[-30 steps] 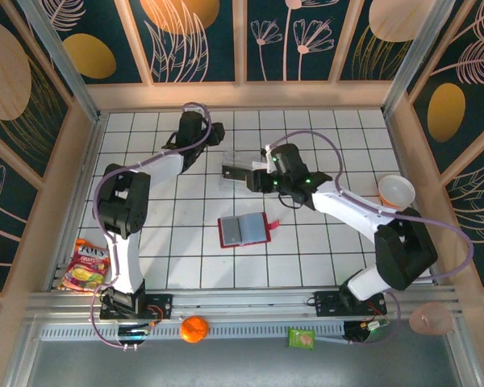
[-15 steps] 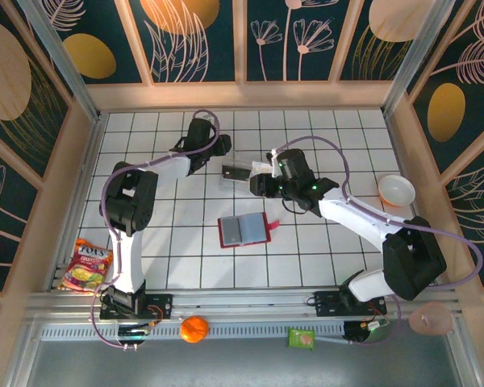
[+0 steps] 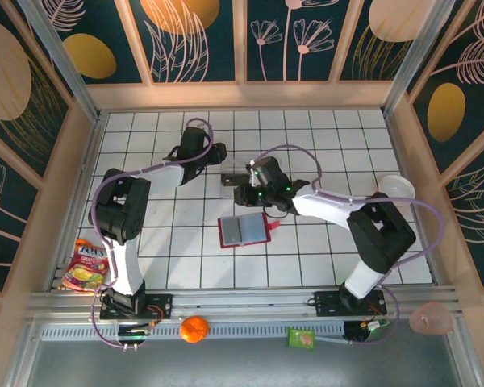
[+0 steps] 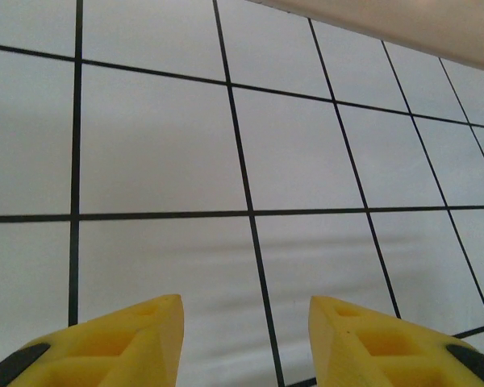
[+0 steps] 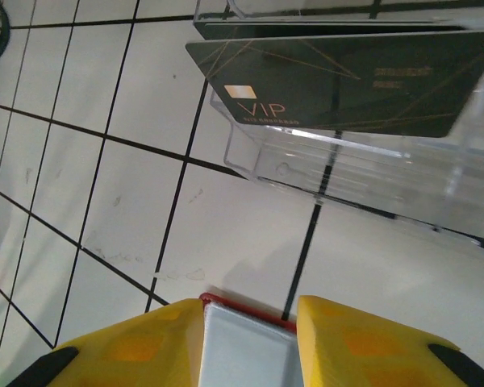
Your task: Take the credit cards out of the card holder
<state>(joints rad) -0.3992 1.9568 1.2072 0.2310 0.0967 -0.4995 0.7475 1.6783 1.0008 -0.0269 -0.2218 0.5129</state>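
Note:
The card holder (image 3: 244,230), a red wallet, lies open on the tiles with its grey and light blue inside facing up. My right gripper (image 3: 244,203) hangs over its far edge. In the right wrist view the yellow fingers (image 5: 145,339) stand open on either side of the wallet's pale panel (image 5: 246,351) and red rim. One of the credit cards, a black one (image 5: 339,81) marked VIP, lies in the clear tray (image 5: 371,173) just beyond. My left gripper (image 4: 244,310) is open over bare tiles, left of the tray (image 3: 232,174).
A snack bag (image 3: 85,266) lies at the left front. An orange (image 3: 194,329) and a green packet (image 3: 301,338) sit on the front rail. A cup (image 3: 397,190) stands at the right. Wooden walls ring the tiled floor.
My right gripper has swung left and nearer, from beside the tray to the wallet's far edge, and its jaws have narrowed. The left arm has shifted slightly.

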